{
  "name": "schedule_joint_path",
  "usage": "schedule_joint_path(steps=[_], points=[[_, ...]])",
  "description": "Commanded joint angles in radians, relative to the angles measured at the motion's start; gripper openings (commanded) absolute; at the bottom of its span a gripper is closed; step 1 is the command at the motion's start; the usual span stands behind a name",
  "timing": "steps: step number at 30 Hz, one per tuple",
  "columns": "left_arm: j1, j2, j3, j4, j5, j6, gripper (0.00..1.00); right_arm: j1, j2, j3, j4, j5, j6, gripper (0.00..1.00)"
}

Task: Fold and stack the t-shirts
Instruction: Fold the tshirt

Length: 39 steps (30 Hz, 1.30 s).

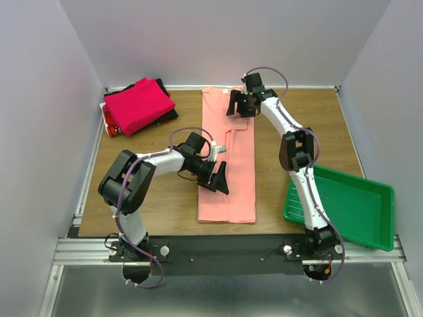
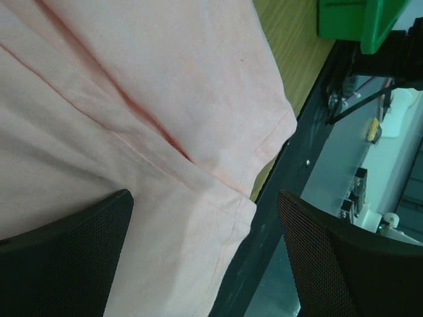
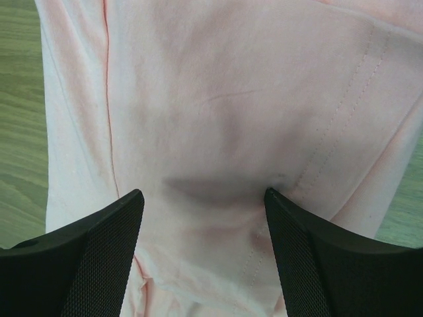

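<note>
- Salmon-pink t-shirt (image 1: 228, 158): right side of far end under R gripper (image 1: 241, 105), jaws apart.
- L gripper (image 1: 217, 178) at its left edge, likewise spread.
- Magenta t-shirt (image 1: 140, 102) to its left mostly covers black t-shirt (image 1: 169, 115).

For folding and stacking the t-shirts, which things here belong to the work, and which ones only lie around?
Belong to the job:
- pink shirt, folded into a long strip in the middle of the table
- pile of shirts at the far left corner, magenta one on top

Just lying about:
- green tray at the near right edge
</note>
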Motion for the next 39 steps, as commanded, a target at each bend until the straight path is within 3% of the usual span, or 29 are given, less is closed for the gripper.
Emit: schedule_joint_path(steps=[1, 6, 10, 16, 22, 26, 32, 39], points=[[-0.006, -0.081, 0.027, -0.068, -0.191, -0.001, 0.98, -0.003, 0.005, -0.042, -0.011, -0.032, -0.031, 0.81], [-0.006, -0.219, 0.06, -0.094, -0.383, -0.025, 0.98, -0.003, -0.172, -0.1, 0.017, -0.028, -0.069, 0.82], [-0.006, -0.313, 0.062, -0.114, -0.503, -0.045, 0.98, -0.001, -0.363, -0.252, 0.031, -0.008, -0.089, 0.82], [-0.006, -0.35, 0.021, -0.218, -0.598, -0.071, 0.97, 0.008, -0.668, -0.657, 0.031, -0.012, -0.066, 0.82], [-0.006, -0.416, -0.084, -0.232, -0.572, -0.108, 0.9, 0.034, -0.914, -1.071, -0.001, -0.084, 0.024, 0.8], [-0.006, -0.465, -0.152, -0.223, -0.537, -0.149, 0.87, 0.103, -1.063, -1.259, -0.055, -0.115, 0.095, 0.77], [-0.007, -0.506, -0.245, -0.182, -0.474, -0.212, 0.79, 0.21, -1.181, -1.474, -0.083, -0.103, 0.196, 0.74], [-0.012, -0.557, -0.304, -0.185, -0.466, -0.244, 0.73, 0.327, -1.235, -1.608, -0.068, -0.088, 0.294, 0.69]])
